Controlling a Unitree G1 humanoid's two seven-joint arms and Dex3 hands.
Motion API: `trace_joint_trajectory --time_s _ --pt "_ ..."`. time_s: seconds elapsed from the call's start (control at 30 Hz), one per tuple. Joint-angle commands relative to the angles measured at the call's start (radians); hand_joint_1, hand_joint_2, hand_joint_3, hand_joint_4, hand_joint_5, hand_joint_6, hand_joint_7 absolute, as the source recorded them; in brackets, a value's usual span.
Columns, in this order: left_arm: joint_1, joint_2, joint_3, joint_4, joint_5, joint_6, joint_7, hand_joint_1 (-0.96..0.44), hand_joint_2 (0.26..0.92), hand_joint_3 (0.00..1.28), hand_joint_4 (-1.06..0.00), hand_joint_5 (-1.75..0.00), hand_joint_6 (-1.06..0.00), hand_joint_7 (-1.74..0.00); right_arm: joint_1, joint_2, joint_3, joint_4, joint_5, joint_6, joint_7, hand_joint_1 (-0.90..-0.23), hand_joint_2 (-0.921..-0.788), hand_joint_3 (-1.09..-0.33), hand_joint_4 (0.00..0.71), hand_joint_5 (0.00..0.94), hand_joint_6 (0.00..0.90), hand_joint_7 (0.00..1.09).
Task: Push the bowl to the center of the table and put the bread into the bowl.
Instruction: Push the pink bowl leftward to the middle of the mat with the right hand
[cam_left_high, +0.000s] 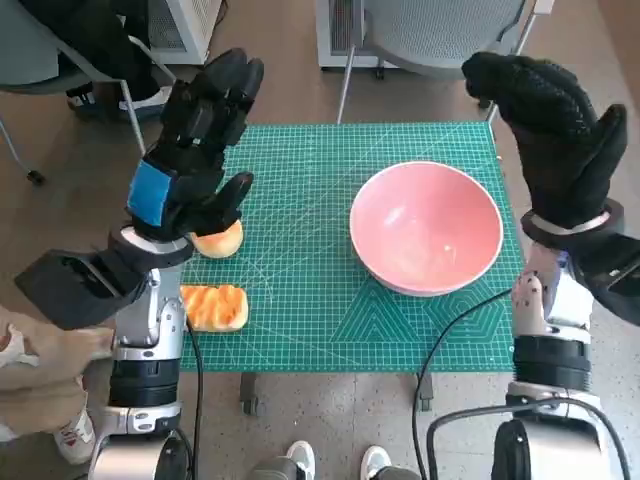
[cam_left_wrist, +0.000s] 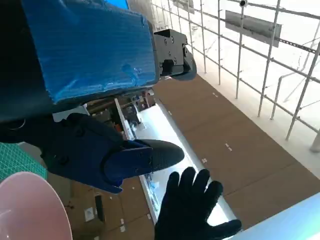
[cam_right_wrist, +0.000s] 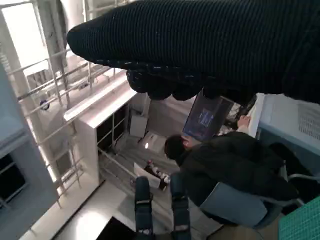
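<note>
- The left hand (cam_left_high: 195, 150) is being held up over the left side of the table, with its fingers spread and nothing in them.
- The right hand (cam_left_high: 555, 135) is being held up past the right edge of the mat, with its fingers apart and nothing in them too.
- The same gloved hand (cam_left_wrist: 192, 207) is being seen, spread wide, in the left wrist view.
- A pink bowl (cam_left_high: 426, 228) is being kept on the right part of the mat, not in the middle, and nothing is seen inside it.
- A round bread roll (cam_left_high: 220, 240) is being partly hidden under the left hand, near the left edge of the mat.
- A long bread (cam_left_high: 213, 306) is being left just below the roll, at the mat's left edge, well apart from the bowl.
- The table is being covered by a green cutting mat (cam_left_high: 300, 300) with white grid lines.
- A brown floor (cam_left_high: 300, 95) is being seen all round the table.
- A grey chair (cam_left_high: 430, 35) is being seen behind the table, and shoes (cam_left_high: 335, 462) are being seen in front of it.
- A person (cam_right_wrist: 225, 170) in dark clothes, sitting in a chair, is being shown in the right wrist view.
- White rails (cam_left_wrist: 250, 55) are being shown in the left wrist view.
</note>
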Motion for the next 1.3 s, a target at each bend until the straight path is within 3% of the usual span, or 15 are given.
trace_joint_trajectory --time_s 0.03,0.2,0.57,0.9,1.3 --pt "-0.01 0.008 0.0 -0.004 0.0 -0.009 -0.004 -0.58 0.921 0.49 -0.1 -0.02 0.0 -0.5 -0.027 -0.024 -0.031 0.126 0.005 -0.029 0.014 -0.685 -0.921 -0.748 0.298 0.0 0.337 0.0" --pt "-0.008 0.009 0.0 -0.006 0.001 -0.008 -0.003 -0.58 0.921 0.5 -0.1 -0.02 0.0 -0.5 -0.059 -0.036 -0.051 0.221 0.001 -0.055 0.017 -0.68 -0.921 -0.757 0.289 0.0 0.333 0.0" --pt "0.003 0.013 0.002 -0.029 -0.001 0.007 0.004 -0.58 0.921 0.51 -0.1 -0.01 0.0 -0.5 -0.119 -0.064 -0.095 0.437 -0.028 -0.051 -0.05 -0.666 -0.921 -0.777 0.283 0.0 0.327 0.0" --pt "0.022 0.017 0.004 -0.073 -0.004 0.034 0.013 -0.59 0.921 0.51 -0.1 -0.02 0.0 -0.5 -0.133 -0.064 -0.105 0.523 -0.057 -0.005 -0.119 -0.649 -0.921 -0.793 0.287 0.003 0.346 0.01" --pt "0.043 0.016 0.004 -0.111 -0.007 0.054 0.021 -0.58 0.921 0.51 -0.09 -0.01 0.0 -0.49 -0.128 -0.068 -0.106 0.554 -0.074 0.043 -0.162 -0.639 -0.921 -0.807 0.292 0.004 0.359 0.02"
